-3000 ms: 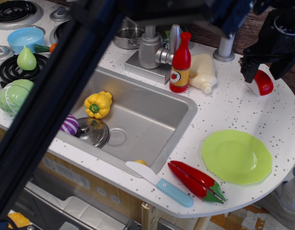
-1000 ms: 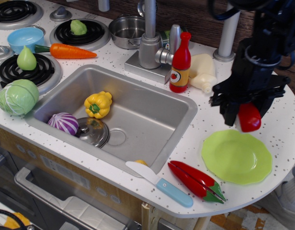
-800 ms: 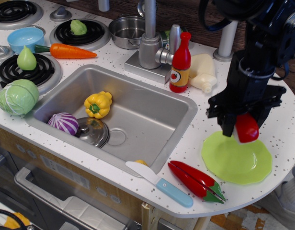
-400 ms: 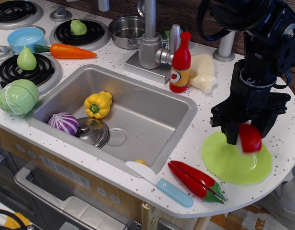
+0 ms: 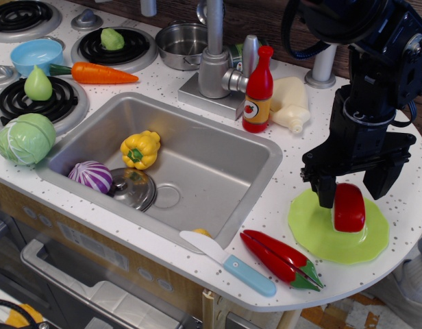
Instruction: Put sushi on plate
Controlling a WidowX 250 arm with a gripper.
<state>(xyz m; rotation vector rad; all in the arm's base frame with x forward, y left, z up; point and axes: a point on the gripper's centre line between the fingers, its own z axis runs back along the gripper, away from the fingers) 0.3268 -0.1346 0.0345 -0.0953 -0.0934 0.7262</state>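
Observation:
The sushi [image 5: 349, 207], a glossy red piece with a thin white edge, lies on the lime-green plate [image 5: 314, 228] at the right front of the counter. My black gripper [image 5: 349, 191] stands just above it, its two fingers spread wide to either side. The fingers are open and hold nothing. The arm rises from the gripper toward the top right.
A red chili pepper [image 5: 279, 257] and a blue-handled knife [image 5: 228, 262] lie at the front edge left of the plate. A red bottle [image 5: 258, 90] and a cream bottle [image 5: 290, 103] stand behind. The sink [image 5: 197, 164] holds a yellow pepper, an onion and a lid.
The gripper carried the sushi from the back right of the counter down over the plate, then opened. The sushi now rests on the plate, free of the fingers.

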